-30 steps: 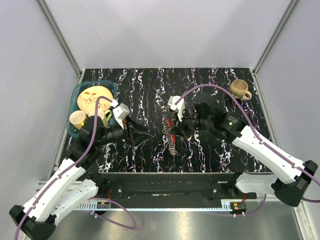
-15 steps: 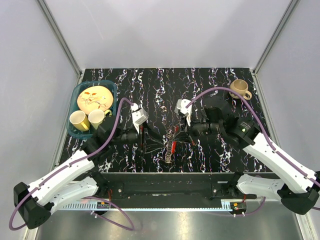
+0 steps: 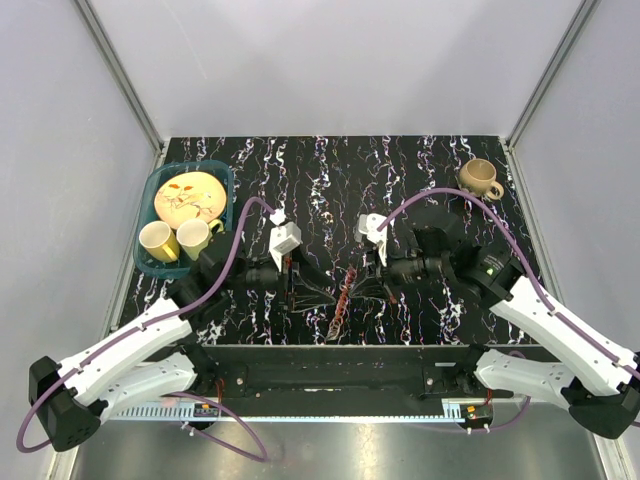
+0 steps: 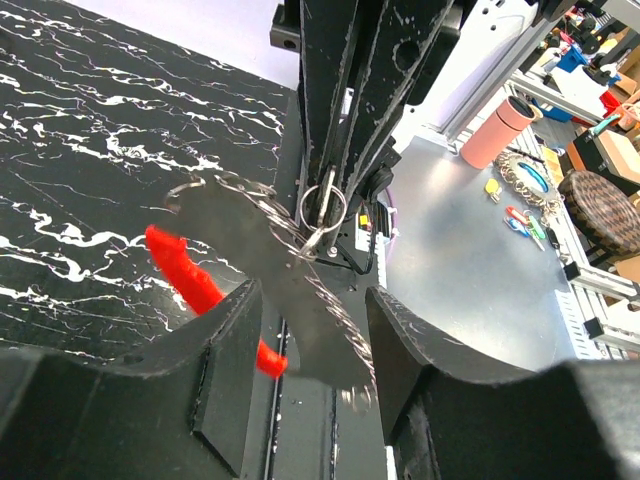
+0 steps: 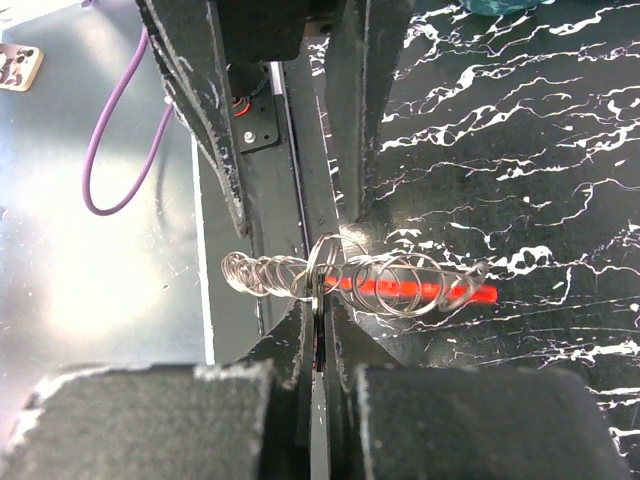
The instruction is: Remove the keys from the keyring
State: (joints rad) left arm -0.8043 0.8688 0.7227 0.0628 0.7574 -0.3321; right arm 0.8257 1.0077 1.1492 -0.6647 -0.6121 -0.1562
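The work surface is a black table [image 3: 420, 170] with white veining, enclosed by plain grey walls. Both arms reach inward from the near edge, and their tips meet near the middle of the near side.

At the far left I see a blue basin [image 3: 215, 167]. It holds a yellow plate [image 3: 188, 195] and two cups [image 3: 156, 240]. A tan mug [image 3: 480, 178] stands alone at the far right, well apart from both arms.

Left gripper [image 3: 318, 288]: the claw stands apart. In the left wrist view its fingers [image 4: 225, 370] flank the keys [image 4: 270, 270], which show as a flat grey blade running through the gap. I cannot tell whether either pad touches the blade. The right wrist view confirms the spread, with the two tips just beside the bunch.

Right gripper [image 3: 362, 286]: the claw is together, clamped on the keyring [image 5: 318, 272]. Its fingers [image 5: 345, 340] pinch the thin loop edge-on, leaving no gap.

The bunch hangs between the two grippers, over the near edge of the table. A string of small wire rings [image 5: 262, 272] runs off one side of the pinched loop. A red piece [image 4: 185, 280] sticks out on the other side, over the black surface. From above the bunch is too small for me to separate single keys.
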